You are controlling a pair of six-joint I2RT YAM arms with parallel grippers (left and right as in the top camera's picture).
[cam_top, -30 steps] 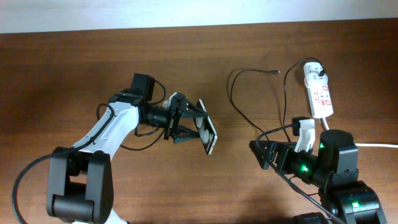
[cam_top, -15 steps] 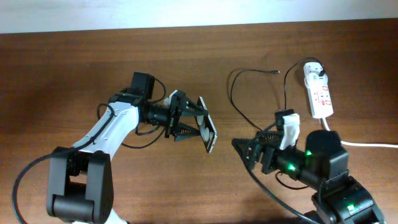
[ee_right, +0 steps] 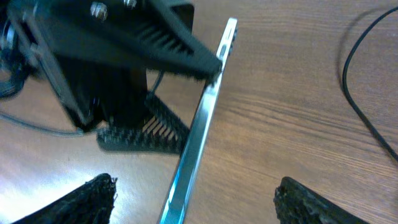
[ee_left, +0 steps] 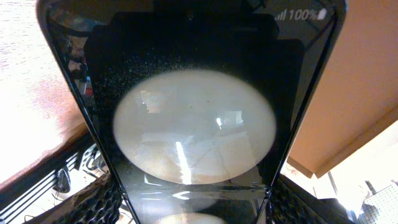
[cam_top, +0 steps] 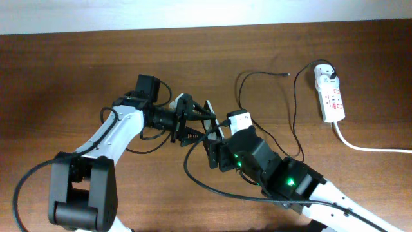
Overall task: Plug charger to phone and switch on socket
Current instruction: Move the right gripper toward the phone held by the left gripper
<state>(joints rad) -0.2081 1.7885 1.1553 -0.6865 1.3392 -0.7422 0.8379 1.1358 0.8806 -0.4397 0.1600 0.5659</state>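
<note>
right end effector (cam_top: 214, 153) swung left to the phone (cam_top: 215, 133), spread apart; left end effector (cam_top: 193, 125) clamps it.

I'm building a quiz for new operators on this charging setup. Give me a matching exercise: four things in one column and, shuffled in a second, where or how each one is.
Things
1. phone
2. socket
3. charger tip
4. right gripper

Place or state
A. lies loose on the table, gripped by nothing
B. open, close beside the phone
C. held by the left gripper
D. far right of the table, thick white cord trailing off

Pairs: 1-C, 2-D, 3-A, 4-B
</note>
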